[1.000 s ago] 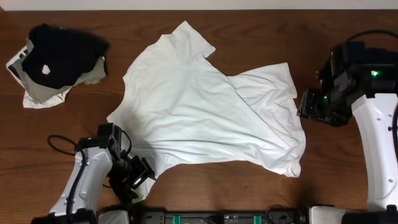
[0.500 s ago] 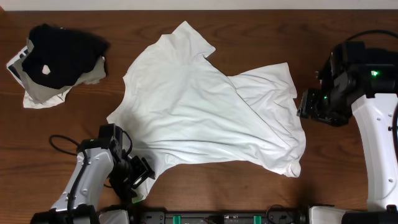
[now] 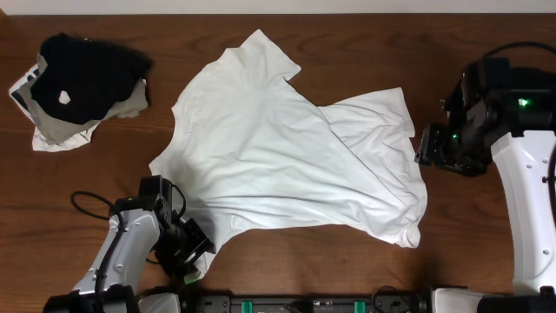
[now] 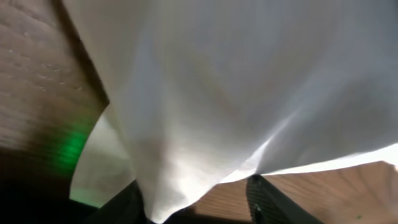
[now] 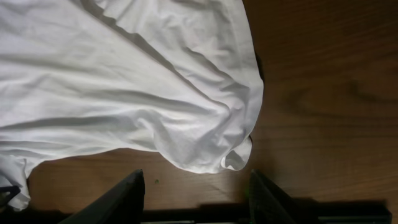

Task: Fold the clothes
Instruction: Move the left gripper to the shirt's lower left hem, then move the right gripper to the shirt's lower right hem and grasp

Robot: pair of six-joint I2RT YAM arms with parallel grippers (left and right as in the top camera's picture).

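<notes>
At the far left of the tabletop [image 3: 347,52], near the back edge, a pile of clothes [image 3: 52,130] is seen, topped by a black garment [image 3: 87,61] with a small white spot [image 3: 63,98]; grey and white cloth shows beneath it.

At the front left, the left arm [image 3: 122,261] is bent low over the wood, and the left pincer [image 3: 193,252] is placed at the lower left hem of the T-shirt [image 3: 287,156]. In the left wrist view, the white T-shirt [image 4: 217,81] fills nearly the whole picture, and a fold of it hangs down between the two dark fingers [image 4: 267,202] of the left pincer [image 4: 194,190]. The cloth is not yet clamped, only lying in the gap as the pincer closes. A green glow [image 4: 74,146] is cast on the wood beside the hem.

The T-shirt is spread across the middle of the tabletop, well apart from the pile. One sleeve is pointed toward the back edge, the body is stretched toward the right, and the cloth is wrinkled, with a flap folded over on its right half. No print is visible on the upturned side.

At the right, the right arm [image 3: 521,200] is held beside the T-shirt's right edge, with the right pincer [image 3: 432,149] just off the cloth. In the right wrist view, the right pincer [image 5: 196,186] is released: its fingers [image 5: 121,199] are spread apart, and the rumpled edge of the T-shirt [image 5: 124,81] is lying just ahead of them.
</notes>
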